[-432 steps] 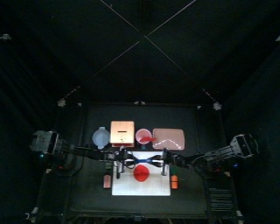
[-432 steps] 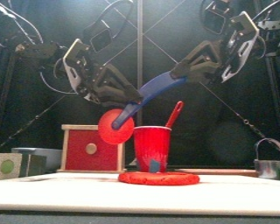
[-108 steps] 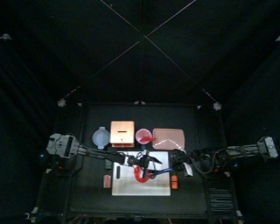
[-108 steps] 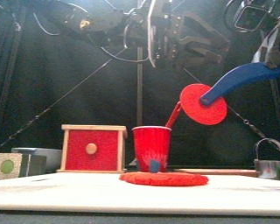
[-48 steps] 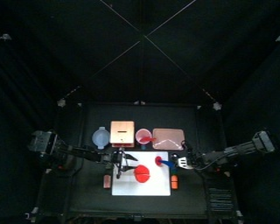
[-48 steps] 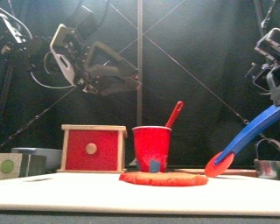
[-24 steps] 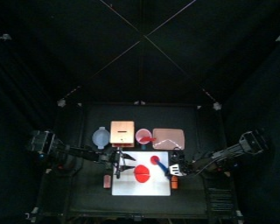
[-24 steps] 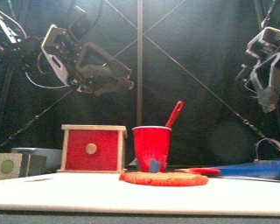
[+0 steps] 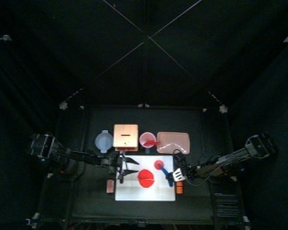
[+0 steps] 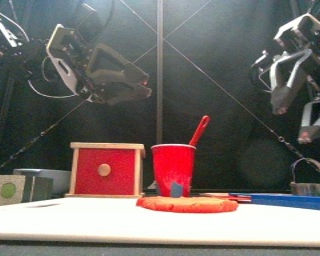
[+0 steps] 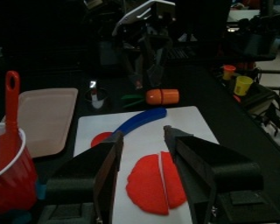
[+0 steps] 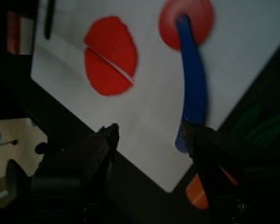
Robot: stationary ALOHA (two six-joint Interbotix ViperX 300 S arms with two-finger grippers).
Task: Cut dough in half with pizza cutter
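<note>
With both grippers' jaws released, the dough (cut line visible) may rejoin, and the pizza cutter at its 3 o'clock could roll off the board.

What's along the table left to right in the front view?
Small green-faced block → red-fronted wooden box → red cup with the dough in front → pizza cutter lying flat → metal container.

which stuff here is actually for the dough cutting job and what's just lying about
For the job:
- dough, with a cut line across it
- pizza cutter, lying on the board
- white board

Lying about:
- red cup with a red tool in it
- red-fronted box
- orange toy carrot
- pink tray
</note>
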